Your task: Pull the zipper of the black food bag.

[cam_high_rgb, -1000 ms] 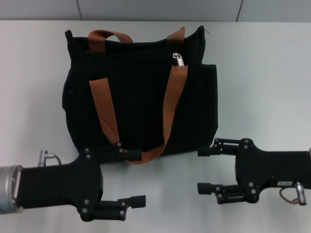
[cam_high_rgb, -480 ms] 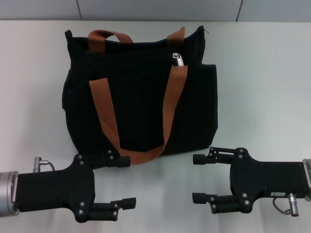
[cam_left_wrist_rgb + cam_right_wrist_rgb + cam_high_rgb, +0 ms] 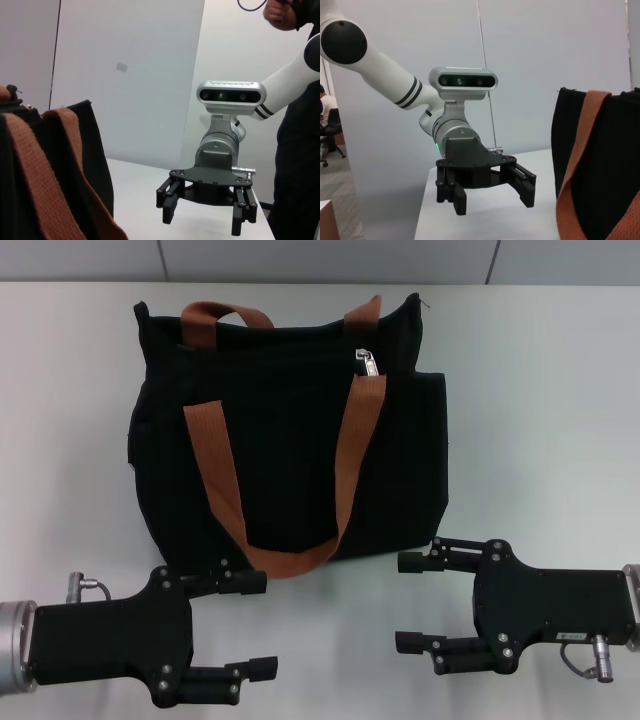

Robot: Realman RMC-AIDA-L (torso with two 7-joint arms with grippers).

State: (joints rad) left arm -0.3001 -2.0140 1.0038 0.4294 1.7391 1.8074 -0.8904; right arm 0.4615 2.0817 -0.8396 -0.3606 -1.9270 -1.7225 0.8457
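Observation:
The black food bag (image 3: pixel 290 440) stands upright on the white table (image 3: pixel 540 390), with two rust-orange strap handles (image 3: pixel 355 450) across it. The zipper (image 3: pixel 367 361), a small silver slider with a pull tab, sits on the zip track near the bag's far right corner. My left gripper (image 3: pixel 255 625) is open and empty, just in front of the bag's near left edge. My right gripper (image 3: pixel 408 602) is open and empty, in front of the bag's near right corner. The left wrist view shows the bag (image 3: pixel 50 175) and the right gripper (image 3: pixel 205 217). The right wrist view shows the bag (image 3: pixel 605 165) and the left gripper (image 3: pixel 492 197).
The table's far edge meets a grey wall (image 3: pixel 330 260) behind the bag. A person (image 3: pixel 300 125) stands beside the table in the left wrist view.
Both grippers have drawn back a little toward the table's near edge, away from the bag. Both stay open. The bag and zipper have not moved.

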